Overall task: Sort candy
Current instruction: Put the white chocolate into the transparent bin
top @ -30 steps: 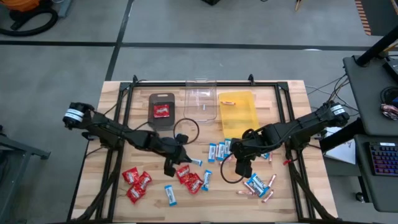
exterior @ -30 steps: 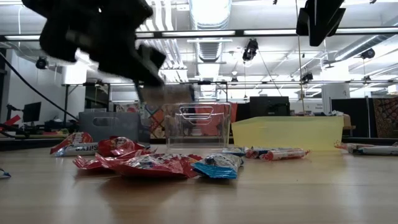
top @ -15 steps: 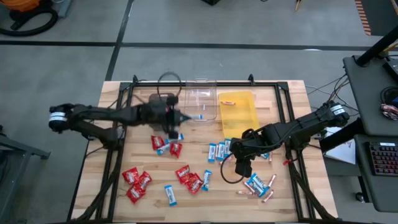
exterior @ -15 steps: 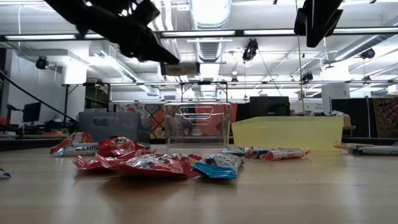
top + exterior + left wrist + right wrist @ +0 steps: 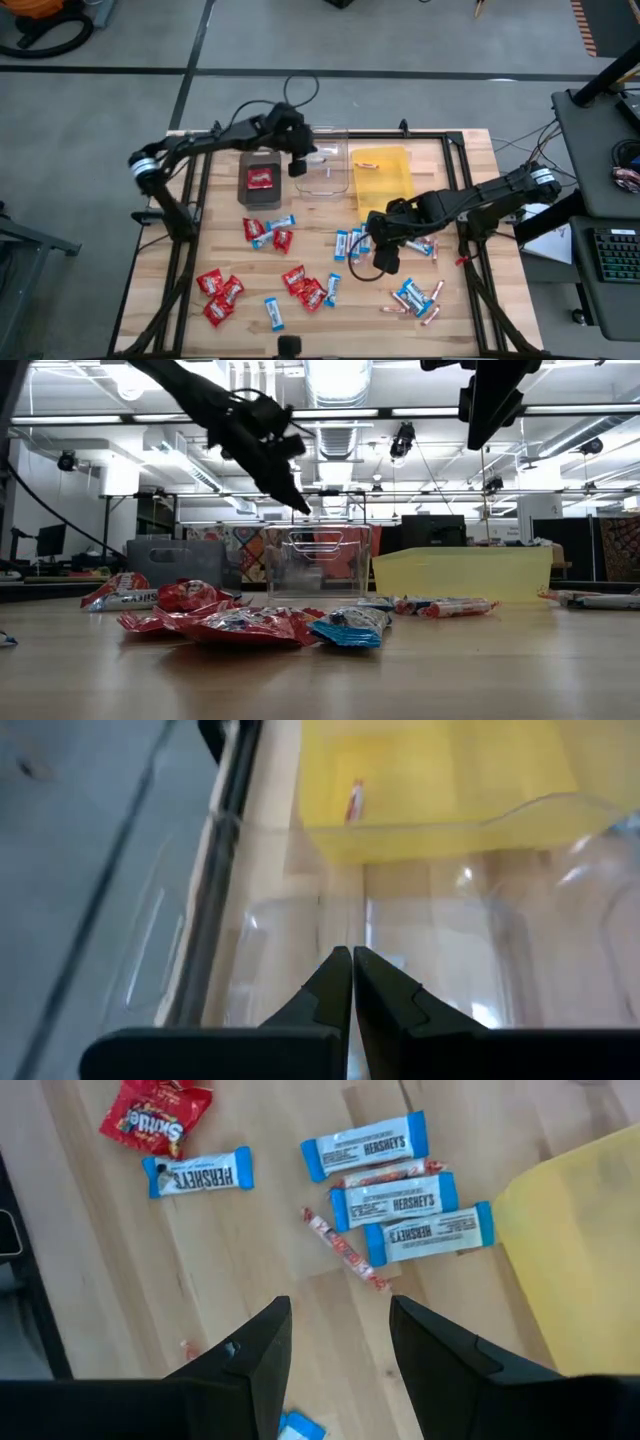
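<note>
Candy lies scattered on the wooden table: red packets (image 5: pixel 218 295) (image 5: pixel 305 285), blue-and-white bars (image 5: pixel 350 243) (image 5: pixel 392 1198) and thin pinkish sticks (image 5: pixel 425 305) (image 5: pixel 345 1248). One red packet (image 5: pixel 260 180) lies in the dark tray. A single stick (image 5: pixel 354 800) lies in the yellow tray. My left gripper (image 5: pixel 300 165) (image 5: pixel 352 952) is shut, with nothing showing between its fingers. It hangs raised over the left edge of the clear tray (image 5: pixel 322 165). My right gripper (image 5: pixel 385 258) (image 5: pixel 340 1305) is open and held above the table, near a group of blue bars and a stick.
Three trays stand in a row at the table's far side: the dark tray (image 5: pixel 262 160), the clear tray (image 5: pixel 318 560) and the yellow tray (image 5: pixel 383 185). A black frame (image 5: pixel 205 150) runs along the table's edges. Bare wood lies between the candy clusters.
My left gripper has risen from just above the red packets at the table's middle and swung toward the far edge, ending over the clear tray. My right gripper has shifted slightly toward the table's left.
</note>
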`<move>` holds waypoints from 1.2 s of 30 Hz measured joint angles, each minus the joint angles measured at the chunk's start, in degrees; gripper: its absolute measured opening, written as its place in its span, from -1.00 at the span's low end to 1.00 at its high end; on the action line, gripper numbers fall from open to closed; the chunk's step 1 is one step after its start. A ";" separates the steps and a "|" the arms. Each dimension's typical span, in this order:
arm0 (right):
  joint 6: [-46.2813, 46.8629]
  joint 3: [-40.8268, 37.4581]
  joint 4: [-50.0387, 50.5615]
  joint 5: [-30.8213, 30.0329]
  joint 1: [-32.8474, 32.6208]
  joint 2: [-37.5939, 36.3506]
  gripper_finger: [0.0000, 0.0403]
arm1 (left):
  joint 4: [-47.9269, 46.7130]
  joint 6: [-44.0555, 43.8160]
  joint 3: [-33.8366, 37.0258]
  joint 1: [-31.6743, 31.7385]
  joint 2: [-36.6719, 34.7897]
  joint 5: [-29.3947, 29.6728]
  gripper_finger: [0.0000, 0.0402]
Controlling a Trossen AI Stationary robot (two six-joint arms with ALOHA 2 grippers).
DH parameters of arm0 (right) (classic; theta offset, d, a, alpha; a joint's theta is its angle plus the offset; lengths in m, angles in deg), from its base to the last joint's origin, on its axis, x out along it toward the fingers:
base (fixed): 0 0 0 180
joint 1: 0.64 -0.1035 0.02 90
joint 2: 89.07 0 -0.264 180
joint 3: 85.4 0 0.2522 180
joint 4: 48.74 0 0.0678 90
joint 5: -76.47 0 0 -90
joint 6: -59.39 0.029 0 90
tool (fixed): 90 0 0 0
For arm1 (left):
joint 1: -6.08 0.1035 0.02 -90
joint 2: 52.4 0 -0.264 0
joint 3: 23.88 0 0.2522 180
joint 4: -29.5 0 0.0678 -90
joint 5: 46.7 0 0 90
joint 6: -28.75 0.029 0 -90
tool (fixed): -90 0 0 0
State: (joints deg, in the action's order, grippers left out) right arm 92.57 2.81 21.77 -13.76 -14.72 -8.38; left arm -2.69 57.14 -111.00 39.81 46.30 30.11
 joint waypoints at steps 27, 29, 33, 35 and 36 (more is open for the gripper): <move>-7.30 0.00 -4.19 -14.27 3.29 0.02 -0.29 | -6.84 -10.21 4.98 -11.95 -17.66 -11.69 -1.00; -10.24 0.00 -7.26 -14.75 6.17 0.10 -0.36 | -3.05 -12.43 9.07 -14.86 -22.61 -11.08 -1.00; -17.00 0.00 -14.63 -14.38 12.39 0.42 -0.51 | 5.68 -18.86 17.68 -20.37 -32.06 -6.50 -1.00; -20.41 0.00 -17.91 -14.04 15.67 0.50 -0.59 | 8.49 -20.27 21.44 -22.75 -35.90 -3.52 -1.00; -22.19 0.00 -19.91 -13.26 17.41 0.66 -0.64 | 9.41 -20.55 22.96 -23.71 -37.74 -2.16 -1.00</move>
State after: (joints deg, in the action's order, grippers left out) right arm 70.38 2.81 1.87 -27.02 2.70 -7.72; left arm 6.72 36.59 -88.04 16.10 8.56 27.95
